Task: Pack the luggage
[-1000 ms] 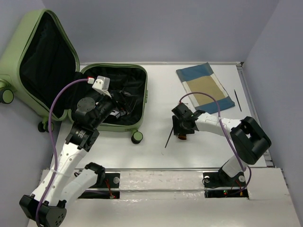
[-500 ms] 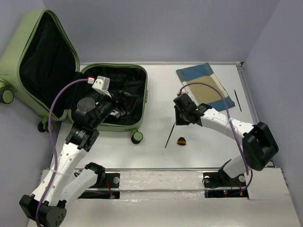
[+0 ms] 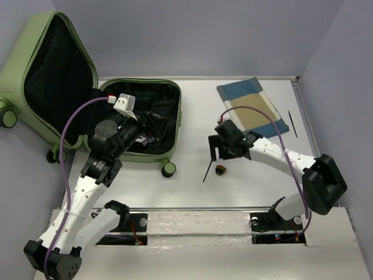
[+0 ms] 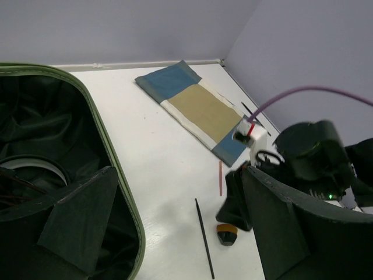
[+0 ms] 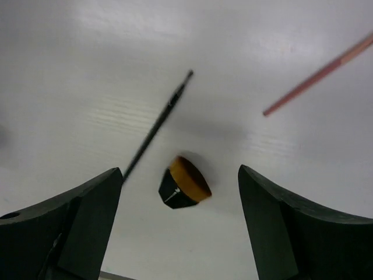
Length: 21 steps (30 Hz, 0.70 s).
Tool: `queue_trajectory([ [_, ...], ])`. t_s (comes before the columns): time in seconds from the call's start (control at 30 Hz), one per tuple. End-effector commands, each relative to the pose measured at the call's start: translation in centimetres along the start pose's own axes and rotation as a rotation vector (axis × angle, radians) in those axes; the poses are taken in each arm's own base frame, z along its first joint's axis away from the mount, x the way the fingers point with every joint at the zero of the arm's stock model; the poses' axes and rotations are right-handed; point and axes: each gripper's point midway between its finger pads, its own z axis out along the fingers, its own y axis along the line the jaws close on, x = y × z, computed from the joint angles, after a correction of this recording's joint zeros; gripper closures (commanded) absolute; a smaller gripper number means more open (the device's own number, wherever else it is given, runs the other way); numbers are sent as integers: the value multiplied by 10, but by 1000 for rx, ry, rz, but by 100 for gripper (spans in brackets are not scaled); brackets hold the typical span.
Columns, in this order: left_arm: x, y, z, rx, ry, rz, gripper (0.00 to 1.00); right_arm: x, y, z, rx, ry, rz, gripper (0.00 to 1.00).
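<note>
White bench (image 3: 192, 116), lilac walls. Pick-up step, seemingly: the right claw (image 5: 179, 175) hangs spread above a small black-and-orange wedge (image 5: 185, 188); next, lower and pinch. The pale sage-green hard-shell suitcase (image 3: 23, 64) lies open far leftward, beneath the left claw (image 4: 178, 172), likewise spread, empty.

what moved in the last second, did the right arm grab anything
The right gripper pulled back toward the folded cloth, then returned over the small black-and-orange piece. Its fingers are open either side of it, gripping nothing. The piece lies about where it was. The left gripper, luggage and black stick stayed put.
</note>
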Motion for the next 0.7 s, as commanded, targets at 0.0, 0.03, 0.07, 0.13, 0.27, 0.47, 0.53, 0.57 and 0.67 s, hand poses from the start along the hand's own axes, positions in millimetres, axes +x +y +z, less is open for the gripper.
queue_trajectory([
  [0.0, -15, -12, -1, 45, -44, 16, 1, 59, -15, -16, -14, 152, 14, 14],
  [0.03, -15, -12, -1, 44, -46, 18, 1, 71, -17, -15, -21, 184, 13, 9],
  [0.07, -15, -11, -1, 43, -45, 18, 1, 76, -15, -16, -40, 198, 11, 8],
  [0.13, -16, -12, -1, 46, -47, 18, 1, 83, -15, -14, -50, 212, 9, 3],
  [0.27, -13, -11, 1, 46, -39, 14, 1, 80, -5, -3, -91, 197, 13, 5],
  [0.47, -12, -10, 1, 44, -36, 16, 1, 85, -7, 18, -59, 223, -6, 14],
  [0.53, -12, -11, 1, 44, -36, 16, 1, 88, -10, 24, -36, 234, -10, 19],
  [0.57, -12, -11, 1, 44, -36, 18, 1, 89, -11, 25, -32, 240, -10, 20],
  [0.67, -12, -11, 1, 44, -36, 16, 1, 94, -16, 28, -8, 247, -11, 25],
])
